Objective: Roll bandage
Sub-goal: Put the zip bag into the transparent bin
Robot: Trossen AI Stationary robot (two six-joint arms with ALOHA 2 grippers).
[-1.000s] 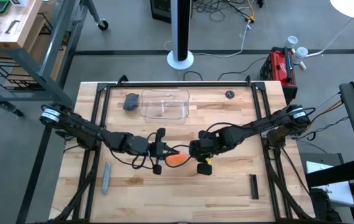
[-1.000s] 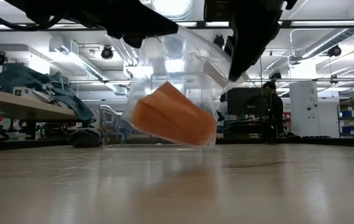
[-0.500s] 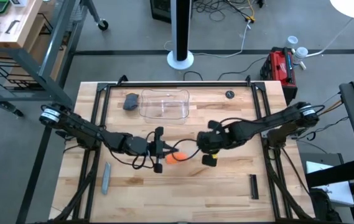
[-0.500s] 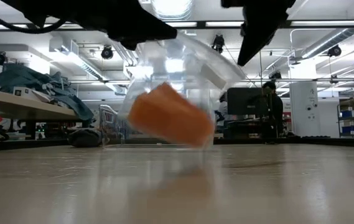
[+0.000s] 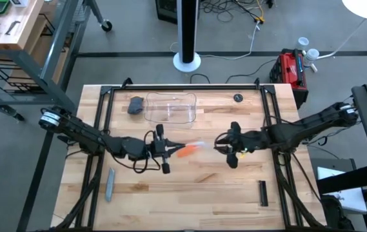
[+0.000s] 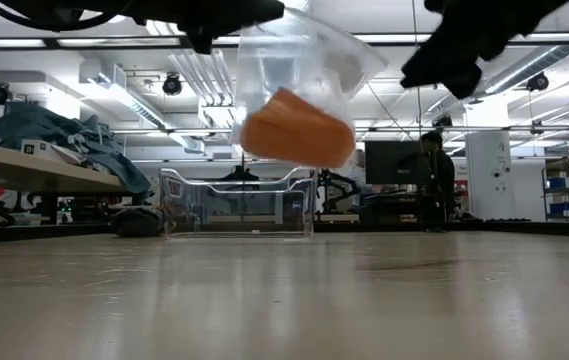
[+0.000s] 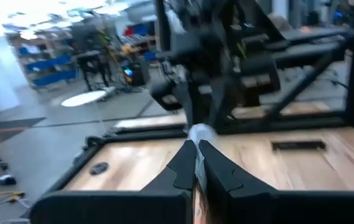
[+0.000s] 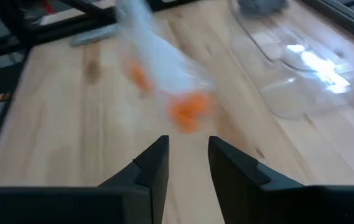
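Note:
The orange bandage [image 5: 183, 152] lies inside a clear plastic wrapper [image 5: 193, 147] that hangs in the air over the middle of the table. In the low view the bandage [image 6: 297, 127] shows as an orange wedge in the wrapper [image 6: 304, 60], well above the tabletop. My left gripper [image 5: 169, 149] is shut on the wrapper's left end. My right gripper [image 5: 220, 143] stands to the right of the wrapper, apart from it. It is open [image 8: 188, 152] with nothing between its fingers. My left gripper [image 7: 195, 149] pinches the wrapper's clear plastic end [image 7: 199, 132] between its two shut fingers. The fingers come level from the table's left. The wrapper juts out past the fingertips and sags, lifted clear of the table, with the bandage inside it.
A clear plastic container [image 5: 170, 108] stands at the far middle of the table, with a grey lump [image 5: 135, 104] to its left. A grey stick [image 5: 109, 184] lies near left, a black bar [image 5: 263, 192] near right, and a small dark disc [image 5: 237, 98] far right.
My right gripper has let go of the wrapper and drawn back toward the table's right edge, tipping as it went. My left gripper has risen a little and turned. The wrapper with the bandage has swung up from just above the table to well clear of it.

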